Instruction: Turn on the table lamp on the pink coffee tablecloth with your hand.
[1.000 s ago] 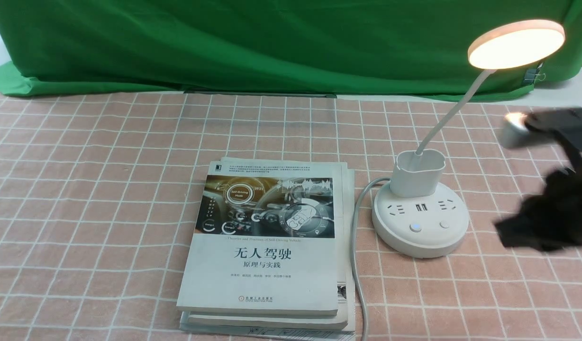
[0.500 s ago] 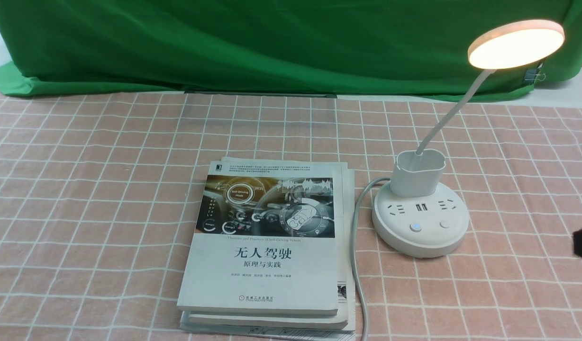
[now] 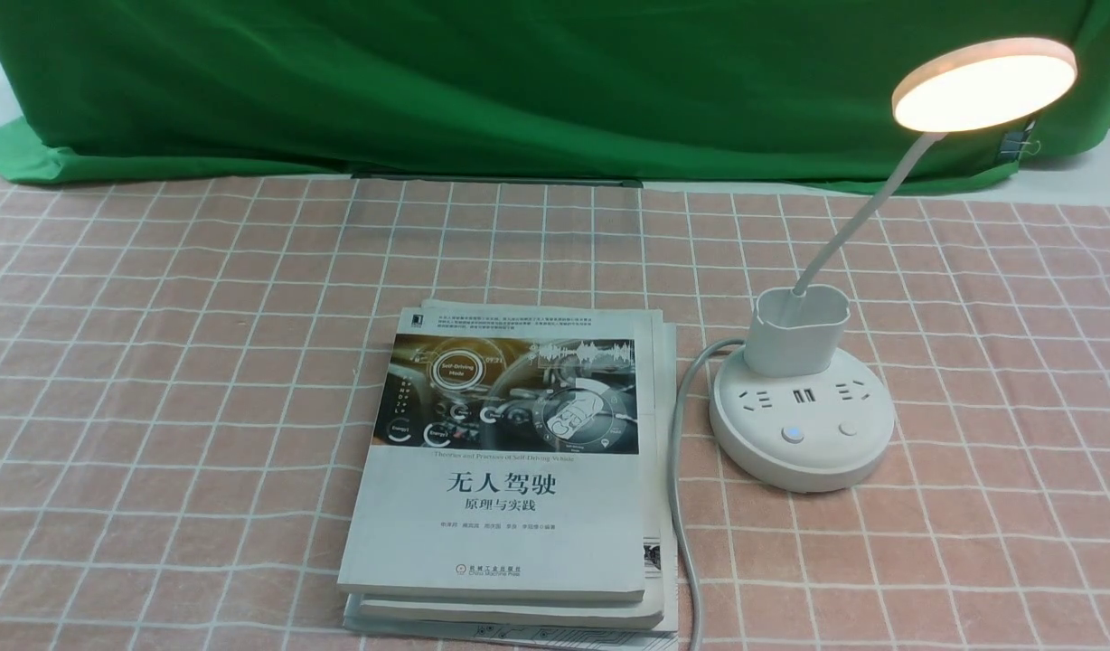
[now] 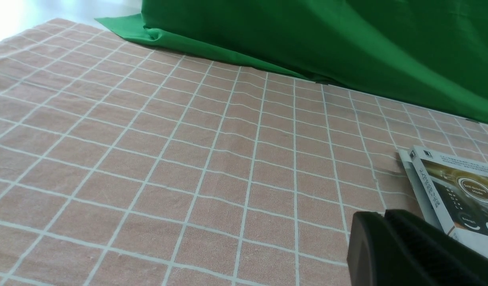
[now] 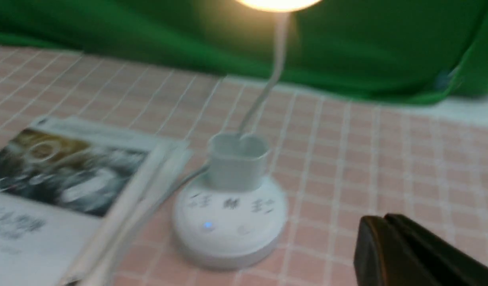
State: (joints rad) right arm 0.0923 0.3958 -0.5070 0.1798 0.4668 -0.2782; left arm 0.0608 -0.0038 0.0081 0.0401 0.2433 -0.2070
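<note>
The white table lamp [image 3: 801,425] stands right of centre on the pink coffee tablecloth [image 3: 202,316]. Its round disc head [image 3: 984,83] glows warm and a small blue light [image 3: 793,434] shows on the base. No arm shows in the front view. In the right wrist view, my hand, the right gripper [image 5: 385,217], is shut on nothing and sits apart from the lamp base [image 5: 230,222], touching no part of it. The left gripper [image 4: 385,214] is also shut and empty, low over the cloth [image 4: 168,151] beside a book corner [image 4: 458,190].
A stack of books [image 3: 510,470] lies left of the lamp, with the lamp's white cord [image 3: 677,506] running between them toward the front edge. A green backdrop cloth [image 3: 519,81] hangs along the far side. The right wrist view is blurred.
My right arm has pulled back to the right and left the front view completely. The lamp stays lit throughout, and the books and cord have not moved.
</note>
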